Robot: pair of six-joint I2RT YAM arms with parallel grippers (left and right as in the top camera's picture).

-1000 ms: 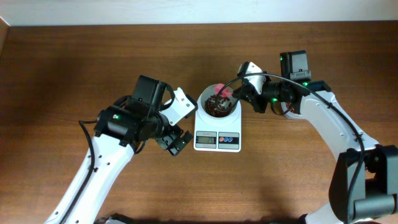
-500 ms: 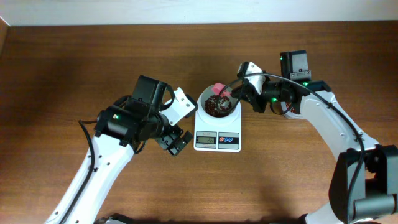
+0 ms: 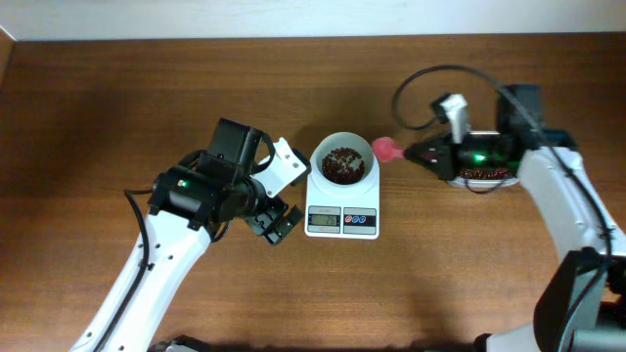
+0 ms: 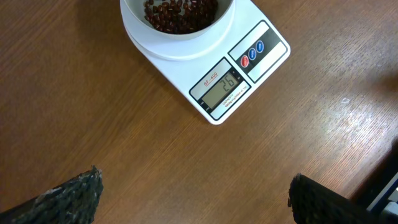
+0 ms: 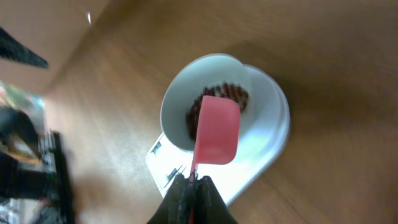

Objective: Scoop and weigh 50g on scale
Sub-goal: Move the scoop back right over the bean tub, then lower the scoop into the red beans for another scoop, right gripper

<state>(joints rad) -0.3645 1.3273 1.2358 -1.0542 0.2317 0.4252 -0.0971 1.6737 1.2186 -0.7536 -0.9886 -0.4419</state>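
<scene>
The white scale (image 3: 341,217) stands mid-table with a white bowl (image 3: 343,161) on it, and red-brown beans (image 3: 341,162) lie in the bowl. My right gripper (image 3: 419,153) is shut on the handle of a pink scoop (image 3: 387,149), which hangs just right of the bowl's rim. The right wrist view has the scoop (image 5: 217,129) in front of the bowl (image 5: 180,106), the beans (image 5: 235,93) and the scale (image 5: 270,140); the gripper (image 5: 191,182) pinches the thin handle. My left gripper (image 3: 286,193) is open left of the scale (image 4: 214,68), with nothing between its fingertips (image 4: 68,196).
A dish of more beans (image 3: 484,176) sits at the right, partly under my right arm. The scale's display (image 4: 222,89) is lit, with red and blue buttons (image 4: 252,54) beside it. Bare wooden tabletop surrounds everything.
My right arm has pulled back to the right, carrying the pink scoop from over the bowl to beside its rim. The left arm has not moved.
</scene>
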